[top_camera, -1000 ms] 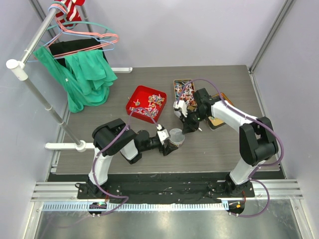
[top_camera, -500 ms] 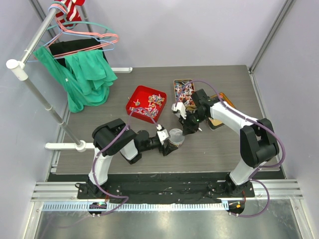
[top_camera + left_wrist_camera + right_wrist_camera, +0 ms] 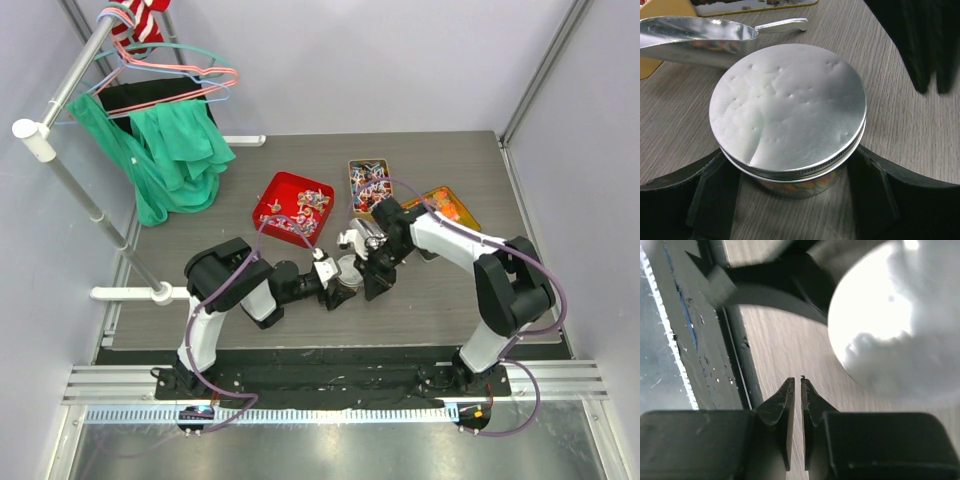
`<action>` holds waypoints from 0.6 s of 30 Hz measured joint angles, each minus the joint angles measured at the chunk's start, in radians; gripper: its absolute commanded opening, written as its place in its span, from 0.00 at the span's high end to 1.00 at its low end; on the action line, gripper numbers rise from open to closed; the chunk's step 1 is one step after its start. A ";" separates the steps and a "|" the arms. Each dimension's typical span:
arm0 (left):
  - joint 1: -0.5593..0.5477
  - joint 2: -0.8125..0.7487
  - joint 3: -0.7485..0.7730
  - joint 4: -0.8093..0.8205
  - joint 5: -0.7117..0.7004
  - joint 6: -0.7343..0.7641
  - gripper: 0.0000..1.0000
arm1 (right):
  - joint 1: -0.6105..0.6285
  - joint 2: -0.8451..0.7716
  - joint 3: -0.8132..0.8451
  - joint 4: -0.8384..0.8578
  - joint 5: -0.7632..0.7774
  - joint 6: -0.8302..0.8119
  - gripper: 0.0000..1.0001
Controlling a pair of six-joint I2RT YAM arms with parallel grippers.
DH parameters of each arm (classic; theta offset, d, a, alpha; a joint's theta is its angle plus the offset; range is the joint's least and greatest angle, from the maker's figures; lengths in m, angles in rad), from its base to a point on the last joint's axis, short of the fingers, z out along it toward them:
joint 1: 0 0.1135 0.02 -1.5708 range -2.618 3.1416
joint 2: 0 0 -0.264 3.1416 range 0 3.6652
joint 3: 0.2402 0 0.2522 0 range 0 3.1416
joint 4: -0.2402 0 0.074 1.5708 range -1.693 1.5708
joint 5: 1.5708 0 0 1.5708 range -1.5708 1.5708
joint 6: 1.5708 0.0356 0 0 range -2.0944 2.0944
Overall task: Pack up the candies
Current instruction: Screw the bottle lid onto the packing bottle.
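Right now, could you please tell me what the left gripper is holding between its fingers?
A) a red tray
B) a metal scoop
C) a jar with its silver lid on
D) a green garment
C: in the left wrist view, the left gripper has a black finger against each side of the jar, whose silver lid is on, while the scoop lies apart behind it.
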 measured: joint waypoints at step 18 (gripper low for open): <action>0.000 -0.020 -0.042 0.015 0.000 0.019 0.00 | -0.220 -0.215 0.107 -0.002 0.000 0.015 0.17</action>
